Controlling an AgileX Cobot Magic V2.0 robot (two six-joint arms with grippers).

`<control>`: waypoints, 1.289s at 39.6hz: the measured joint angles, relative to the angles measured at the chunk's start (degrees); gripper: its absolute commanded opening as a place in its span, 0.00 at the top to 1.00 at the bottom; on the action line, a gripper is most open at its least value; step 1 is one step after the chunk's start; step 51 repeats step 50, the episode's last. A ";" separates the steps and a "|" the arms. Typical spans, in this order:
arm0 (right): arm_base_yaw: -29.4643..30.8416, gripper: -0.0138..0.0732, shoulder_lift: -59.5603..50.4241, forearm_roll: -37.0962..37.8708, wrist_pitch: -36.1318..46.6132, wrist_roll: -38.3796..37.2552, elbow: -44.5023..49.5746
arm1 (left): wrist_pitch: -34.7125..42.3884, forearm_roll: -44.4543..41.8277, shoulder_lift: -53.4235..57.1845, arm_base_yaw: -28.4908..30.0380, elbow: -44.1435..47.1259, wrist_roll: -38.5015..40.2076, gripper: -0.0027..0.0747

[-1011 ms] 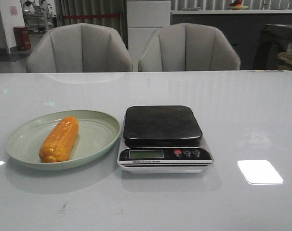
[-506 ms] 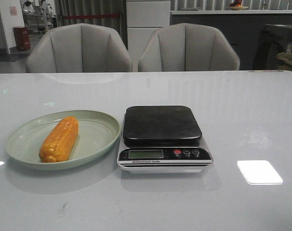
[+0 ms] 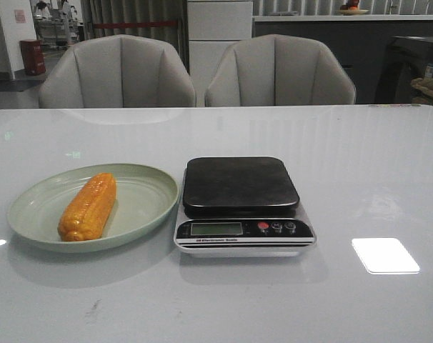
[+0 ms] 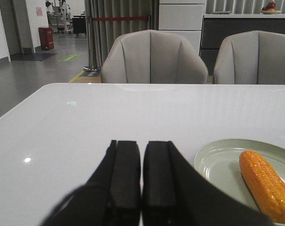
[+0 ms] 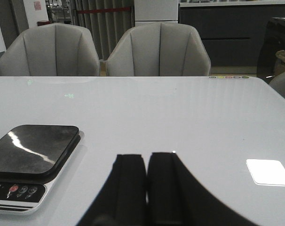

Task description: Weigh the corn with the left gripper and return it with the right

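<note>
- Hovering low over the desk (image 4: 62, 127), the left gripper (image 4: 141, 176) has its two black fingers pressed together with only a thin seam between them, holding nothing.
- Lower right of the left wrist frame: the corn (image 4: 267, 185) lies inside a pale green plate (image 4: 217, 160), apart from the left gripper's fingers.
- The right gripper (image 5: 146, 188) is likewise closed down to a narrow slit and carries nothing; it sits over bare desk surface.
- Lower left of the right wrist frame: a kitchen scale (image 5: 34, 157) with a dark glossy platform, its red button and two dark buttons along the front edge.
- Front view: neither gripper shows. The corn sits lengthwise in the plate at centre left, its stem end towards the lower left, touching only the plate.
- The scale stands just beside the plate's right rim, platform bare, display strip facing the camera.
- A bright rectangular light reflection (image 3: 385, 255) lies on the desk at lower right.
- Two grey upholstered chairs (image 3: 116, 71) stand behind the desk along the upper frame.
</note>
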State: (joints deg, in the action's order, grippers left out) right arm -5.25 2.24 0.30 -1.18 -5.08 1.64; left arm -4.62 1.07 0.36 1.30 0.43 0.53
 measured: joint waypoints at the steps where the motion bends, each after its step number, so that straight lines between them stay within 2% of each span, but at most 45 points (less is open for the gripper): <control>1: 0.00 0.66 0.00 0.00 0.10 0.00 0.00 | 0.00 0.00 0.00 0.00 0.00 0.00 0.81; 51: 0.00 0.66 -2.80 0.00 1.18 0.00 0.00 | 0.11 0.00 0.00 0.00 0.00 0.00 0.81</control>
